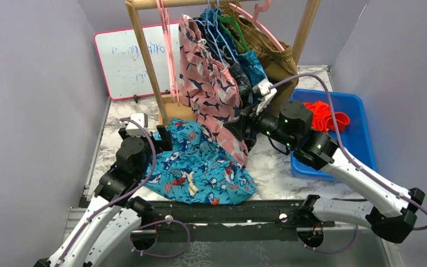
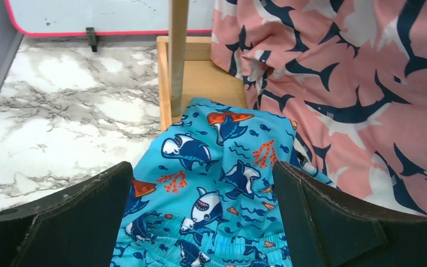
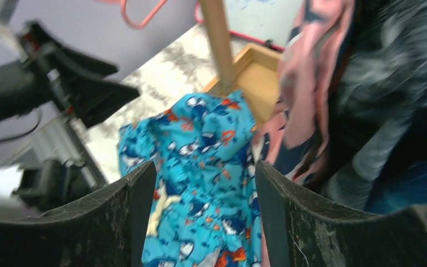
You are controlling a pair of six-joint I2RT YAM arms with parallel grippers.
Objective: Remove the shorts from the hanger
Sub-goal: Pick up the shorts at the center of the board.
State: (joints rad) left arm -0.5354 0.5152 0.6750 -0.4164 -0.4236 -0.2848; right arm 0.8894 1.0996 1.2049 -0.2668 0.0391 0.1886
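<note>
Blue cartoon-print shorts (image 1: 200, 167) lie crumpled on the marble table in front of the wooden rack (image 1: 147, 61). Pink-and-navy print shorts (image 1: 208, 83) hang from a hanger on the rail, with dark and teal patterned shorts (image 1: 247, 69) and a brown pair (image 1: 275, 55) behind them. Orange shorts (image 1: 325, 114) lie in the blue bin (image 1: 361, 139). My left gripper (image 1: 158, 139) is open well above the blue shorts (image 2: 222, 167), nothing between its fingers (image 2: 89, 206). My right gripper (image 1: 236, 128) is open beside the lower edge of the pink shorts (image 3: 300, 94), holding nothing.
An empty pink hanger (image 1: 169, 50) dangles at the rail's left end. The rack's wooden base (image 2: 208, 80) sits just behind the blue shorts. A whiteboard (image 1: 125, 55) leans against the back wall. Grey walls close in both sides.
</note>
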